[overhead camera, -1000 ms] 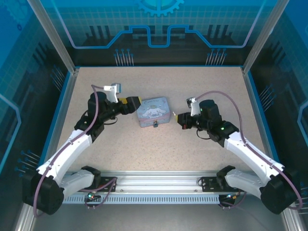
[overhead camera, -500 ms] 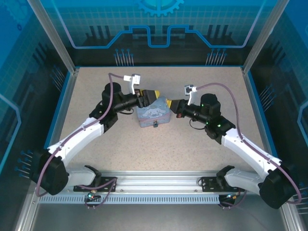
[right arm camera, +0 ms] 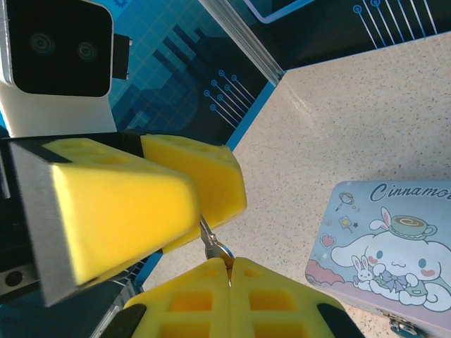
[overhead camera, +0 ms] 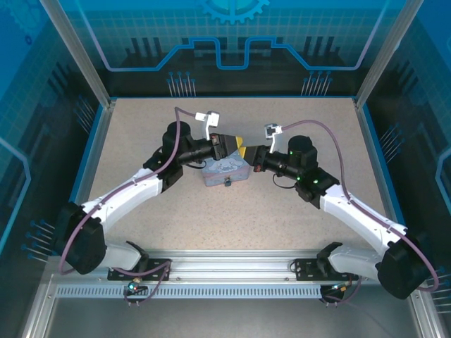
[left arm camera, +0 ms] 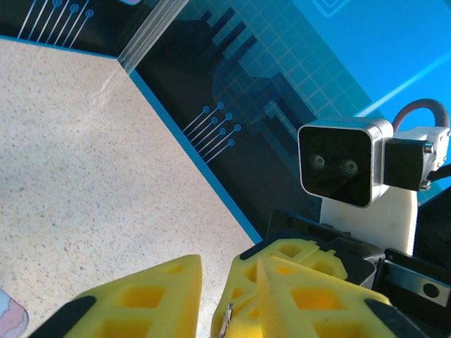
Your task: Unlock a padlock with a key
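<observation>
Key [right arm camera: 214, 248]: pinched in my right gripper [right arm camera: 229, 267], tip meeting my left gripper [overhead camera: 240, 148]
Left gripper: partly open, I cannot tell whether it is closing
Tin box [right arm camera: 380, 246]: beneath, padlock [overhead camera: 227, 182] at its front

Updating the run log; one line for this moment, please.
right gripper: shut on key | left gripper: meeting key tip, not shut on it, closing motion unclear | padlock: at tin box front, untouched

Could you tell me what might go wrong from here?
The key is pinched only at one end by the right gripper, with the left gripper crowding it; a bump could knock it loose. Both hover above the tin box, so a dropped key may land away from the padlock.
</observation>
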### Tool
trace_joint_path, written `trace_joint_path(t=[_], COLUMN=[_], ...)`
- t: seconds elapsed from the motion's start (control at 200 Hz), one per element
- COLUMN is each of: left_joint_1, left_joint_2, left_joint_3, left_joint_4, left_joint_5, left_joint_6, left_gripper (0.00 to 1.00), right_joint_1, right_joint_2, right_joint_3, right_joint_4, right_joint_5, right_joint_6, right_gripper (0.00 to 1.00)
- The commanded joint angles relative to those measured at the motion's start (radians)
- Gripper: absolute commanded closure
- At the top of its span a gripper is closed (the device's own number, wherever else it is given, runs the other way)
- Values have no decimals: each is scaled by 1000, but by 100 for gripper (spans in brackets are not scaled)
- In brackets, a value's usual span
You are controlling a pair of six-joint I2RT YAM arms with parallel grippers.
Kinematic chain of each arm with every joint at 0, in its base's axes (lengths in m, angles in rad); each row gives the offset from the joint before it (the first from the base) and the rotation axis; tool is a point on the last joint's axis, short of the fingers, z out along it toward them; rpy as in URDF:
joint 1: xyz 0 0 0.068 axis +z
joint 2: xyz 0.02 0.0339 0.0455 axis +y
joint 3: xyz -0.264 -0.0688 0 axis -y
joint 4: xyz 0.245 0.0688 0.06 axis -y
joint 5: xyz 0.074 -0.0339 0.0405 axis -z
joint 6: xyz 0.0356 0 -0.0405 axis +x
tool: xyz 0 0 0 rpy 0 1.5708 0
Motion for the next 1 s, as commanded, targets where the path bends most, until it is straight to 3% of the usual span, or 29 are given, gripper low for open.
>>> trace_joint_path(t=[0.0,0.155,0.325,0.47,0.59,0.72,0.855,0.995], left_joint_1=[-10,-10,-10,-10,-10,-12,-12,-14], left_joint_2=[6,-5,-32,-43,-54,-58,-58,-62], left_joint_3=[34,33,31,41,40,45,49,50], left_joint_4=[24,2,-20,-10,6,17,23,23], left_joint_5=[22,5,-9,10,17,29,40,44], left_joint_6=[5,24,41,40,38,32,27,24], left_gripper=[81,100,100,100,100,100,100,100], right_joint_1=[16,9,-82,-204,-216,-189,-153,-133], right_joint_2=[6,-2,-43,-76,-71,-33,24,65], right_joint_3=[39,42,42,-57,-83,-63,-43,-38], right_joint_4=[31,7,-53,156,282,308,346,406], right_joint_5=[-13,-28,-217,-407,-467,-483,-474,-460], right_joint_6=[9,-14,-117,-50,-20,-24,-6,26], right_gripper=[100,97,64,43,31,30,39,41])
